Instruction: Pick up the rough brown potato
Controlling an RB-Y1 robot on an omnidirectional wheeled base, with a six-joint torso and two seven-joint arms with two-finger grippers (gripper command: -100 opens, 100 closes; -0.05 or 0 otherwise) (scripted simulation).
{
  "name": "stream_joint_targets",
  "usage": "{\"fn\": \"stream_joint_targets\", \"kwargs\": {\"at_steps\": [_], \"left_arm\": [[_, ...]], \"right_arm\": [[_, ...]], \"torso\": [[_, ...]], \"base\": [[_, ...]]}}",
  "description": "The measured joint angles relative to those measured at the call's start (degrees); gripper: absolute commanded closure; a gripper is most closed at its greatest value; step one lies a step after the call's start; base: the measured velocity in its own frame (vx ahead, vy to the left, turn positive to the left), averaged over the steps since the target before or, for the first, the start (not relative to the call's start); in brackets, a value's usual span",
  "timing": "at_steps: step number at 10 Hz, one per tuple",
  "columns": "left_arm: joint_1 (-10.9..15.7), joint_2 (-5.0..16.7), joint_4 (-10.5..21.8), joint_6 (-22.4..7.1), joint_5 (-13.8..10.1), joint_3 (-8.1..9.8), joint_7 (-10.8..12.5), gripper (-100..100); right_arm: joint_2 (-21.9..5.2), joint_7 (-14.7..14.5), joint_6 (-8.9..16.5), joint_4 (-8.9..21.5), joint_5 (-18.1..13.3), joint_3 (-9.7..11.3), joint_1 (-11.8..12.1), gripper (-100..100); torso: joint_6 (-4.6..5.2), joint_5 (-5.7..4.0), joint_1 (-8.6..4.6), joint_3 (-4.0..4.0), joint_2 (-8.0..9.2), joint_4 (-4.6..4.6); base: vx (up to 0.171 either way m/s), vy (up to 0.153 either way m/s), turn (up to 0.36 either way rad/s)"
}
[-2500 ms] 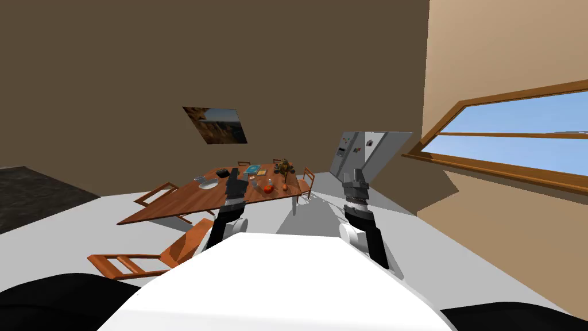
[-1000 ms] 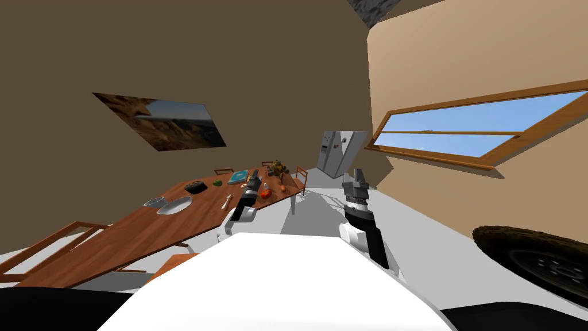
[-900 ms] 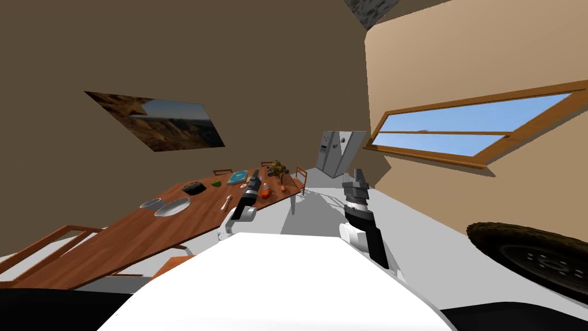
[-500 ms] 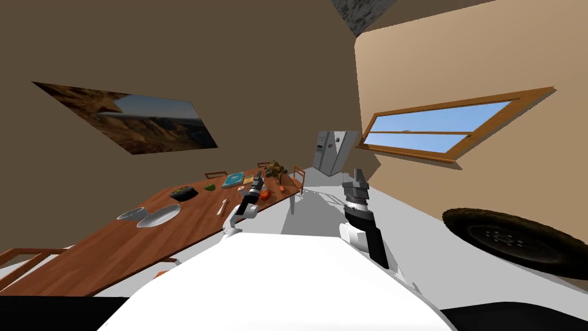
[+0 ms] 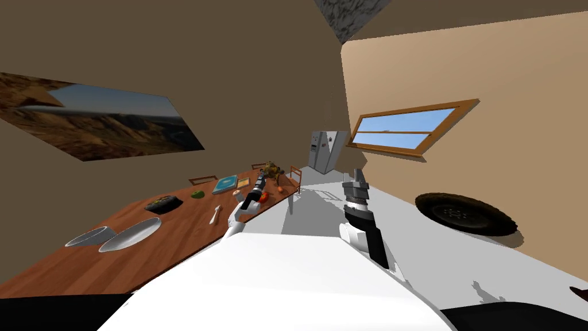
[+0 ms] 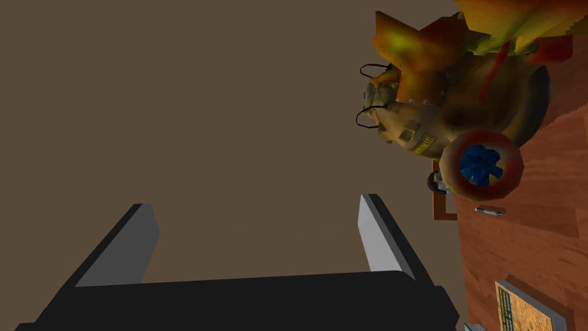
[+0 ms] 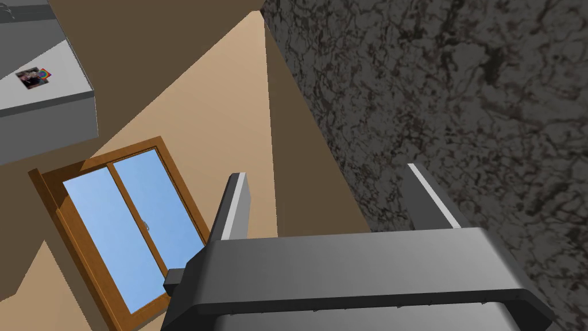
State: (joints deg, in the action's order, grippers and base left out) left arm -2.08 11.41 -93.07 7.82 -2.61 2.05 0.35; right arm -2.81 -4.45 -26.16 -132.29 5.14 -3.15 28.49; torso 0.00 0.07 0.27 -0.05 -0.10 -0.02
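Hovering near the table (image 5: pixel 172 235) edge, left pincer (image 6: pixel 255 207) gapes, seemingly unobstructed.

Left arm (image 5: pixel 246 208) stretches forward and low, its left gripper (image 6: pixel 255 202) with jaws standing wide apart. Right arm (image 5: pixel 363 224) stands upright beside it, right gripper (image 7: pixel 327 171) likewise parted, seemingly pointing upward.

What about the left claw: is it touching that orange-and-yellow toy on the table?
Apart. The left wrist view shows brown wall between the toy and the nearest finger of the open left claw.
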Motion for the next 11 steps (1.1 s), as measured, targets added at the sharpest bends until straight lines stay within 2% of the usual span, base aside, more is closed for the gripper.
{"fn": "stream_joint_targets", "kwargs": {"at_steps": [5, 8, 11], "left_arm": [[5.75, 1.39, 10.14, -3.5, -0.48, -0.3, 0.06, -100], [9.25, 1.89, 15.18, -6.55, -0.71, -0.54, -0.01, -100], [11.62, 1.99, 20.0, -8.68, -0.79, -0.81, -0.19, -100]], "right_arm": [[0.0, 0.0, 0.0, 0.0, 0.0, -0.01, 0.01, 0], [0.0, 0.0, 0.0, 0.0, 0.0, 0.0, 0.01, 0], [0.0, 0.0, 0.0, 0.0, 0.0, -0.01, 0.02, 0]], "torso": [[-0.07, 0.01, 0.0, 0.0, 0.0, -0.01], [-0.03, 0.01, 0.01, -0.01, -0.02, 0.0], [-0.08, 0.01, 0.0, -0.01, -0.01, -0.01]], "base": [[-0.024, 0.084, -0.194], [-0.025, 0.074, -0.157], [-0.022, 0.062, -0.119]]}}
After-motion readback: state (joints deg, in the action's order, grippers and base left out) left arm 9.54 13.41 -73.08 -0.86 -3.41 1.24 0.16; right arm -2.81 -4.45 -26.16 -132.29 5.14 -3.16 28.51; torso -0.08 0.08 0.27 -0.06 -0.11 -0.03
